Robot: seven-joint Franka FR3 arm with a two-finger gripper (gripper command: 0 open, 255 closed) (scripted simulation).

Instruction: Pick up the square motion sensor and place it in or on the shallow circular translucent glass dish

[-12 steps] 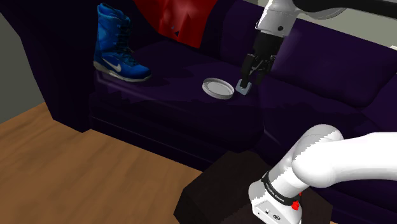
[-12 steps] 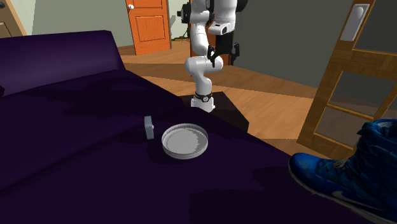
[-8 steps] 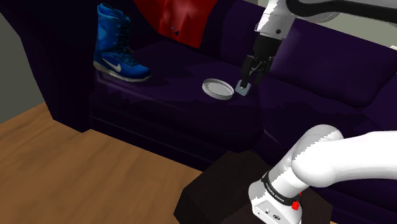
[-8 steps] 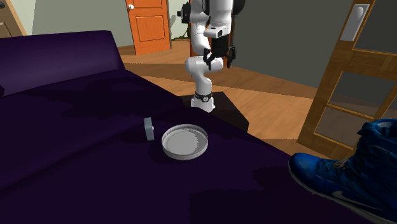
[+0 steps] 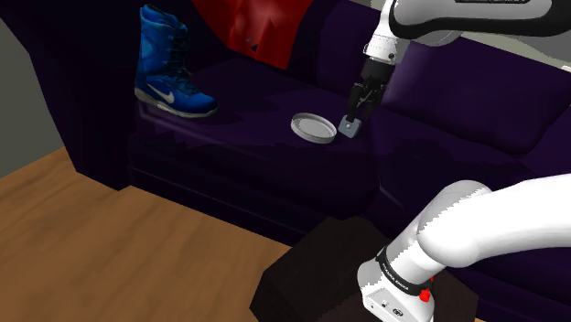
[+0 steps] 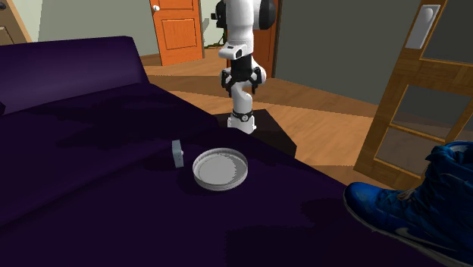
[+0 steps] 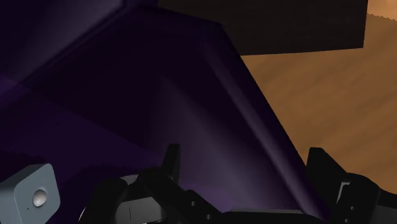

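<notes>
Approaching the sensor is the step in hand, as I judge it; nothing is grasped yet.

In the shoulder view, the all-black two-finger gripper (image 5: 357,108) hangs at the upper right of the middle of the frame, just above the small grey square motion sensor (image 5: 350,129). The sensor stands on the dark purple sofa seat (image 5: 274,101), just beside the shallow round translucent dish (image 5: 314,126), which lies to its left. A blue high boot (image 5: 169,69) stands far to the upper left.

In the second exterior view, the sensor (image 6: 177,152) is at the left of the dish (image 6: 220,168), near the middle of the frame, with a thin gap between them. The gripper (image 6: 241,77) shows higher in the frame, and to the right of the sensor.

In the wrist view, the two fingers (image 7: 170,162) stand wide apart with only sofa fabric between them, so the gripper (image 7: 245,167) is spread and empty. The sensor (image 7: 32,191) lies outside the pair, beside one finger.

The next move calls for shifting sideways until the sensor sits between the fingers, then lowering and closing on its flat sides.
</notes>
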